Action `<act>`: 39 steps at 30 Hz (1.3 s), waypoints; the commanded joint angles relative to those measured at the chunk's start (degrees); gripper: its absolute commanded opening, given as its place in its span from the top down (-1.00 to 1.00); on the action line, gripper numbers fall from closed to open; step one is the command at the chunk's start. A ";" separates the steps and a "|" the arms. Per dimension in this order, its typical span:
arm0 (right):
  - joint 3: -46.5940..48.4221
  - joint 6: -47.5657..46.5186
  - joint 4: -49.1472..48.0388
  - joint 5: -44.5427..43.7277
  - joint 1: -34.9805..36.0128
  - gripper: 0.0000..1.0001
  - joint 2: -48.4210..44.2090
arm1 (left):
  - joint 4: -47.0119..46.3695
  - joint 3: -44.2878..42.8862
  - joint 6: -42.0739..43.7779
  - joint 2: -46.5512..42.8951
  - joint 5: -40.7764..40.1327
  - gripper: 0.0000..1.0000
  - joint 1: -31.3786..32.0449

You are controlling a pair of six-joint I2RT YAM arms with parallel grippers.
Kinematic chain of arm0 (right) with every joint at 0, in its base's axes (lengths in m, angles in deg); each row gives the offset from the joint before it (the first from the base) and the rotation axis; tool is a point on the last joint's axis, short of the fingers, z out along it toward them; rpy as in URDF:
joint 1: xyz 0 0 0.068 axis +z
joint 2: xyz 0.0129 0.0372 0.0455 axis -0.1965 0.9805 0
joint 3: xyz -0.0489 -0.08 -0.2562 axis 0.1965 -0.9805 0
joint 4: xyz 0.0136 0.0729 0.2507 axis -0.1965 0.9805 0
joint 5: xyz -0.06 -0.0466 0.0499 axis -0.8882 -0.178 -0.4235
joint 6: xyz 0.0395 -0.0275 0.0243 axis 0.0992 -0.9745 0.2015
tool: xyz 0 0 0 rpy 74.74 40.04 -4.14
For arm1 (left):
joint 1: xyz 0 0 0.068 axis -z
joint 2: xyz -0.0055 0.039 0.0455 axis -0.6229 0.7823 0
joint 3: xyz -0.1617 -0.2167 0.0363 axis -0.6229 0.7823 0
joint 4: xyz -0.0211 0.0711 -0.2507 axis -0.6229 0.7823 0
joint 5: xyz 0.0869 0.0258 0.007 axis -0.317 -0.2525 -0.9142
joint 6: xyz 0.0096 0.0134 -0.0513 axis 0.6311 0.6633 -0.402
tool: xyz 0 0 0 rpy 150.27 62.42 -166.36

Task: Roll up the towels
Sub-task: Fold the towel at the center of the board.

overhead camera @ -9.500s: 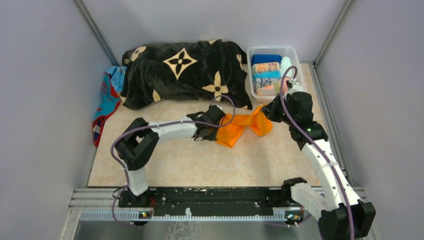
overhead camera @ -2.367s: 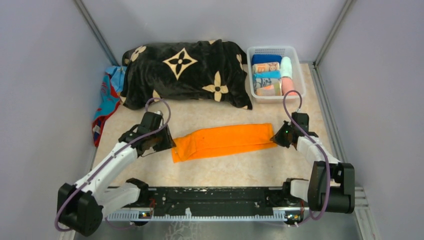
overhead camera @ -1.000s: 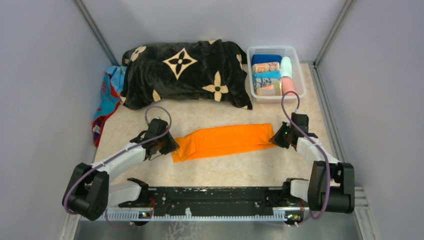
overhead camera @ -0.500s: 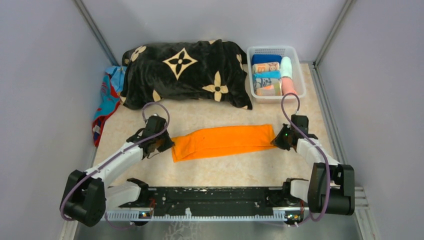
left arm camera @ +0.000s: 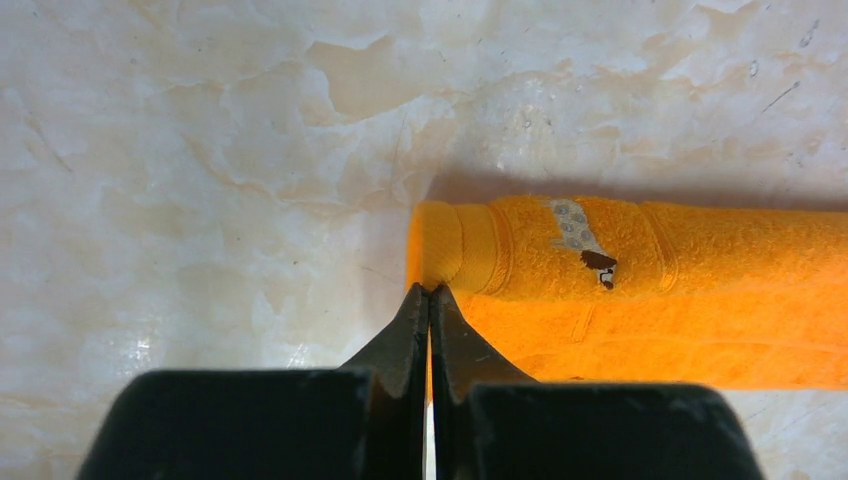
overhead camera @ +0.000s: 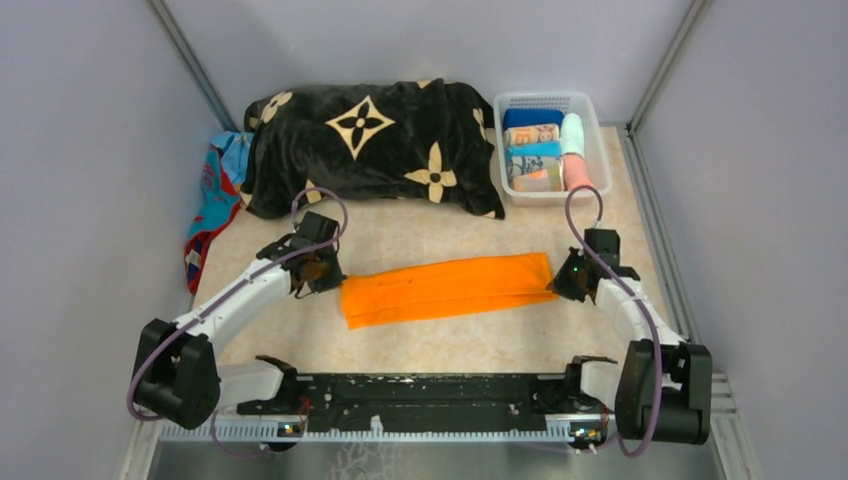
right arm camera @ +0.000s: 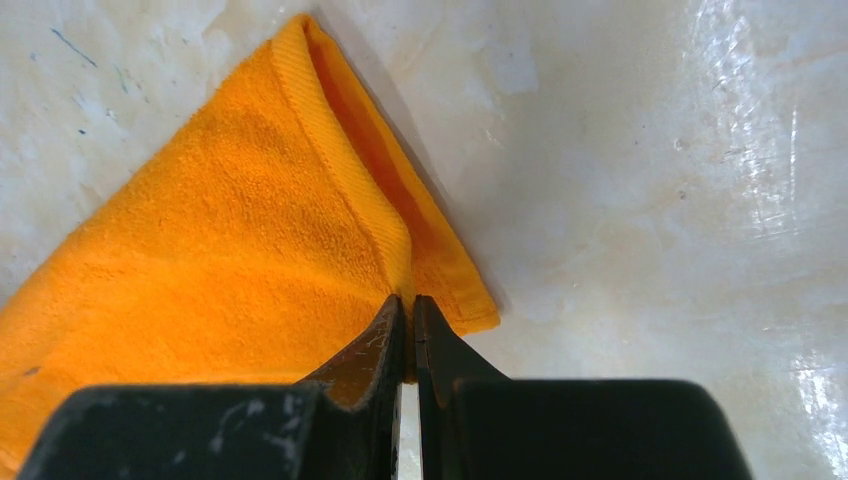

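Note:
An orange towel (overhead camera: 445,288) lies folded into a long strip across the middle of the table. My left gripper (overhead camera: 328,278) is at its left end. In the left wrist view the left gripper (left arm camera: 430,292) is shut, pinching the hemmed edge of the orange towel (left arm camera: 650,290) near a small label. My right gripper (overhead camera: 560,285) is at the strip's right end. There the right gripper (right arm camera: 409,300) is shut on the folded corner of the orange towel (right arm camera: 200,250). A red-and-turquoise patterned towel (overhead camera: 212,200) lies crumpled at the far left.
A big black blanket (overhead camera: 370,150) with cream flowers is heaped at the back. A white plastic basket (overhead camera: 592,112) at the back right holds several rolled towels (overhead camera: 530,135). Grey walls close in both sides. Bare marbled tabletop (overhead camera: 450,345) lies in front of the strip.
My left gripper has shut on the towel's left end and shifted to the left. The strip has drawn a little straighter. The right gripper has come down and shut on the towel's right end.

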 commanded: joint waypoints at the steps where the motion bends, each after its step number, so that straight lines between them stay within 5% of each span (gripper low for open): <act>1: 4.68 -1.39 2.85 -2.49 -0.76 0.88 -3.66 | 5.14 -2.84 2.58 1.32 -0.27 1.00 -0.28; 13: 8.69 -0.68 9.34 -6.10 -0.74 0.88 -3.59 | 8.89 -5.02 4.73 2.05 3.33 0.92 -0.25; 34: 2.03 2.17 4.95 -2.92 -0.79 0.71 -2.12 | 2.82 -1.42 3.40 12.12 2.99 0.88 -0.39; 39: 2.55 2.46 5.75 -5.14 -0.76 0.69 -3.77 | 4.63 -3.38 3.98 12.60 0.61 0.69 -0.37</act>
